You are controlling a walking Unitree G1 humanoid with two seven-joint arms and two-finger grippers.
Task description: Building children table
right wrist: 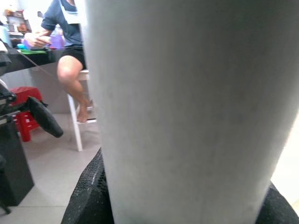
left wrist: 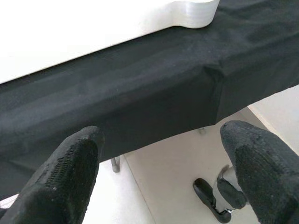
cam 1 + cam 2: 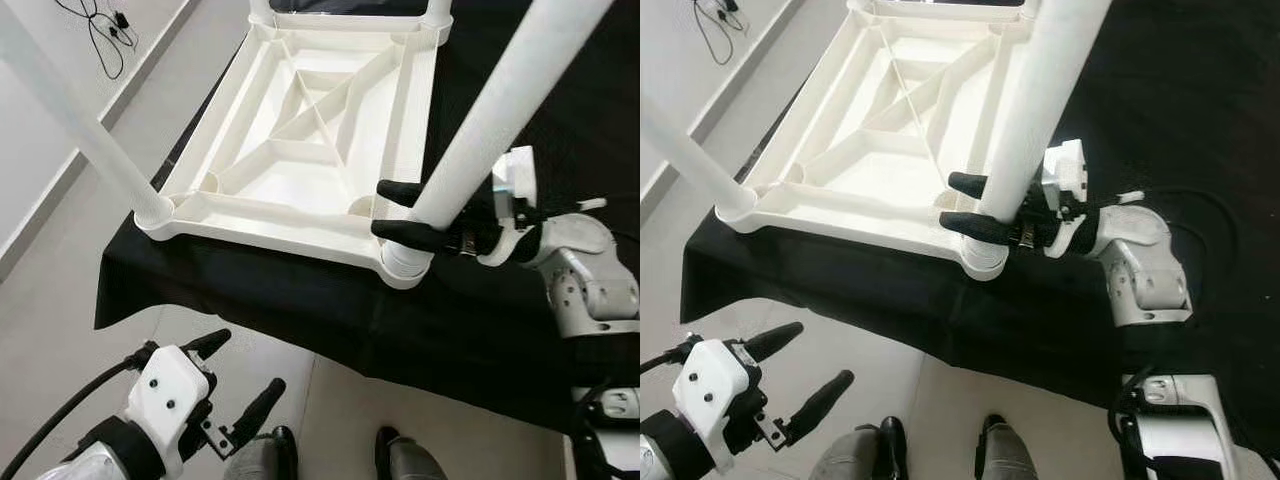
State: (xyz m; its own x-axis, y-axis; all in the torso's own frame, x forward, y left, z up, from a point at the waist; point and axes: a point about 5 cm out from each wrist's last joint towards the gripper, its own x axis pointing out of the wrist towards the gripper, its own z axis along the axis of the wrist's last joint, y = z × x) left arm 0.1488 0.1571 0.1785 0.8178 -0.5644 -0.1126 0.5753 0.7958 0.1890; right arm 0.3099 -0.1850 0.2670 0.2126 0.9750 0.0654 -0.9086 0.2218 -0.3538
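Upright legs fence the tabletop's corners; bare floor lies open below the cloth edge

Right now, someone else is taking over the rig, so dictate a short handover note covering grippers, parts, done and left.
Right gripper: fingers closed around the near right leg, just above its corner socket.
Left gripper: open, idle, low in front of the black-clothed table.
White tabletop lies upside down on the cloth.
Done: near left leg stands in its socket; two far legs appear fitted.
Left: confirm the held leg is fully seated, release, flip.
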